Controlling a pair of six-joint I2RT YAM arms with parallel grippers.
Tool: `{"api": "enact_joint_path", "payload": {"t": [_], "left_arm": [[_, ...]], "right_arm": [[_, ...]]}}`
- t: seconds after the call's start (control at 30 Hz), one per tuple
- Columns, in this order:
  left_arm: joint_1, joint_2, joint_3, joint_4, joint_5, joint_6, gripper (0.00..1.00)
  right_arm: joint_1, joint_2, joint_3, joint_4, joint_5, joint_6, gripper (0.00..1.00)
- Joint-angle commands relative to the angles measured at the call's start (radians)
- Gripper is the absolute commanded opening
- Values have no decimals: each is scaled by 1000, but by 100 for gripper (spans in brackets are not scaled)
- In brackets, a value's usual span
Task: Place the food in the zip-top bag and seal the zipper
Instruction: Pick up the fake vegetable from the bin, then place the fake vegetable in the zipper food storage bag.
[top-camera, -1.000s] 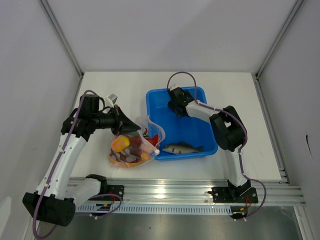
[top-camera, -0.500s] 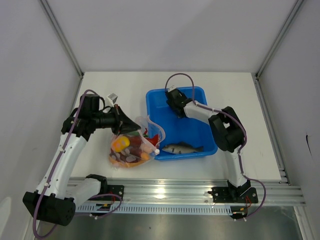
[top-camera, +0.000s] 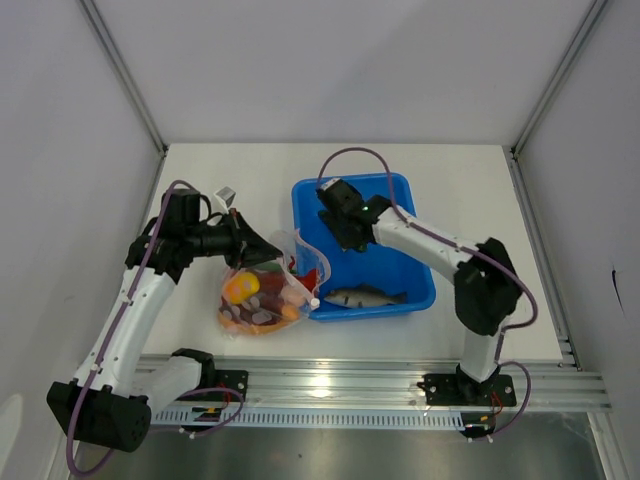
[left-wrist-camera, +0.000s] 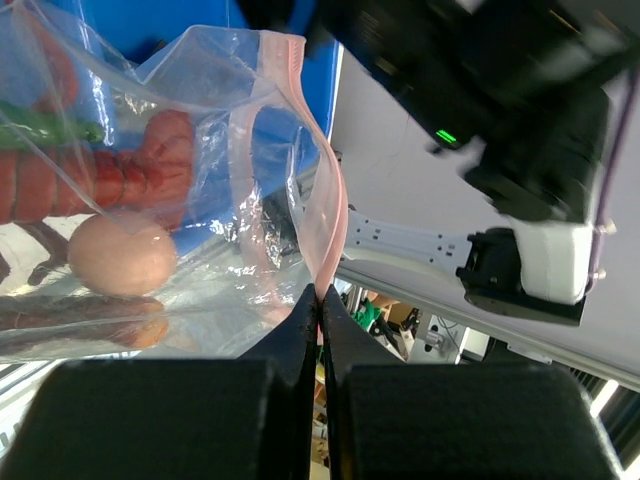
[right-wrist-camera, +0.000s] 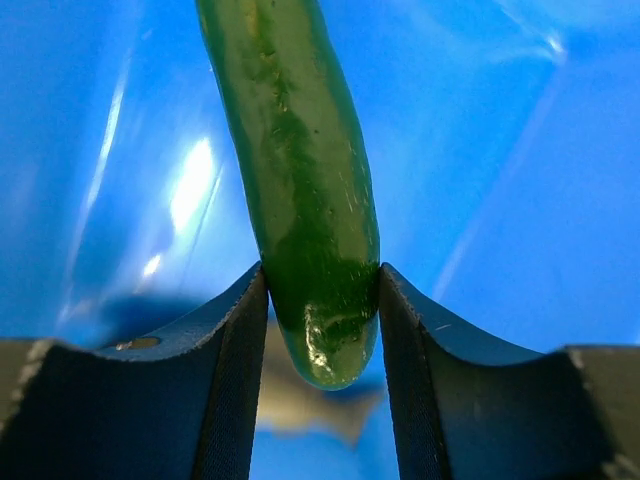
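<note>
The left gripper pinches closed on the pink-red zipper of the crinkly clear zip-top bag, which rests on the surface holding a pale egg and, it seems, red chilies. Inside the blue tub, the right gripper clamps a glossy green cucumber.

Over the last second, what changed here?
The right tool closed on the green cucumber in the blue tub and shifted slightly left, its elbow swinging outward. The left tool stays clamped on the zip-top bag at its mouth edge; bag, contents and grey fish have not moved.
</note>
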Motion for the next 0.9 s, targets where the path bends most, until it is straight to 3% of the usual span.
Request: {"api": "enact_joint_path", "payload": {"t": [0.0,0.13,0.23,0.27,0.43,0.63,0.87], "left_arm": [[3,-17,-2,62,1,-28,1],[3,-16,21,38,-19,4,1],[3,-5,38,-11,-41,42,1],[3,-4,41,-11,-45,50,1],[3,7,63,-69,-85,102,1],[3,4,55,-77,-84,105,1],[3,1,75,-76,-76,99,0]], "right_arm": [[-12,-190,37,-202,-90,98,0],[-16,-312,49,-314,-166,119,0],[-18,-397,51,-353,-440,118,0],[-18,-414,51,-359,-441,121,0],[5,-480,41,-442,-781,133,0],[43,-523,57,-511,-867,125,0],[56,-424,115,-528,-852,124,0]]}}
